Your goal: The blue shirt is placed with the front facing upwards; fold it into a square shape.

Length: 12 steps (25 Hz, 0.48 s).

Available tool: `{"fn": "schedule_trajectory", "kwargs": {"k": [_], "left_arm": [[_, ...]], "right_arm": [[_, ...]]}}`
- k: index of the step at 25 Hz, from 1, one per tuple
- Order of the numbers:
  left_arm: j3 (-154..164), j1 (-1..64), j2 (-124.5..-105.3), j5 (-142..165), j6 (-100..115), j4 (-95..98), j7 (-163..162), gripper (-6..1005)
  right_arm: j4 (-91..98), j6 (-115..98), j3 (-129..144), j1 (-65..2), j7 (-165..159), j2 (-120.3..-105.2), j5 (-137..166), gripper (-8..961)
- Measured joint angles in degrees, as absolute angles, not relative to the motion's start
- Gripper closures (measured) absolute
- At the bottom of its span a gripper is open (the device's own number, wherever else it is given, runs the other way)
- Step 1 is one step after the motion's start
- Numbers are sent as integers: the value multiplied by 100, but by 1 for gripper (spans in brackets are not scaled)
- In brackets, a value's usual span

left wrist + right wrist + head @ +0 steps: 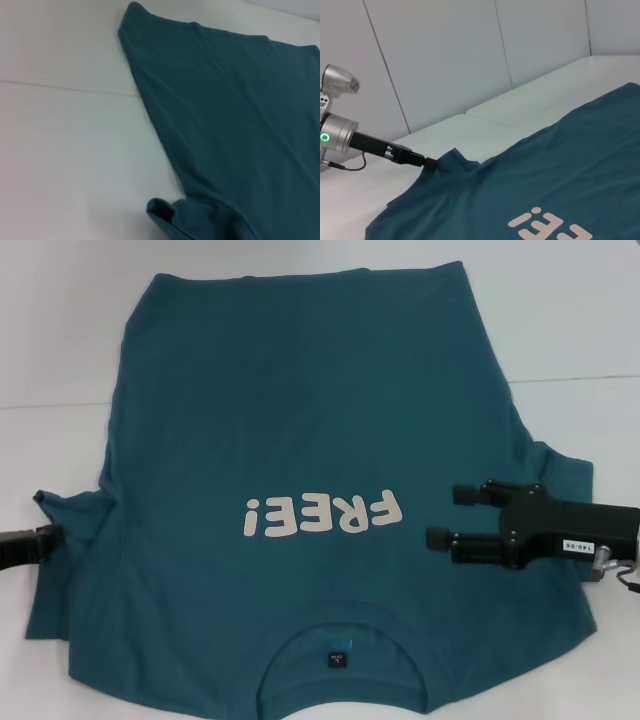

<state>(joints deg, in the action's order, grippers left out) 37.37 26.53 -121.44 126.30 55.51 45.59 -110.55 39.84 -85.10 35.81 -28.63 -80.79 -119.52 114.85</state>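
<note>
**Blue shirt lying flat, one tool on its sleeve, the other hovering open**

The blue shirt (310,440) is lying spread face-up on the white tabletop (60,340), and it is covering most of the surface in the head view. Its round neck (340,635) with the small dark collar label (336,659) is sitting closest to the tabletop's near edge, and the collar is almost reaching that edge. Just beyond the neck, the cream "FREE!" lettering (320,513) is running across the chest, upside down as seen from the robot.

At the same depth as the lettering, the right tool (440,516) is hanging over the shirt's right side, near the right sleeve (560,475); its two dark fingers (470,494) are standing apart and pointing toward the lettering, with nothing between them. Toward the tabletop's left edge, the left tool (50,540) is meeting the bunched tip of the left sleeve (70,515); the right wrist view is showing its tip (427,162) right at a raised peak of cloth, and it is pinching the fabric.

Farther off, the shirt's body is stretching toward the far edge, with its hem (300,275) lying just short of it.
</note>
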Motion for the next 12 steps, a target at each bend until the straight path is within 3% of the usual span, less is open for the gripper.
{"fn": "schedule_trajectory", "kwargs": {"k": [12], "left_arm": [[3731,2726,-12040,13310,5799,5173,-11426,968]], "right_arm": [[4016,-8518,3554,-2857,-8105,-11927,11367,39]]}}
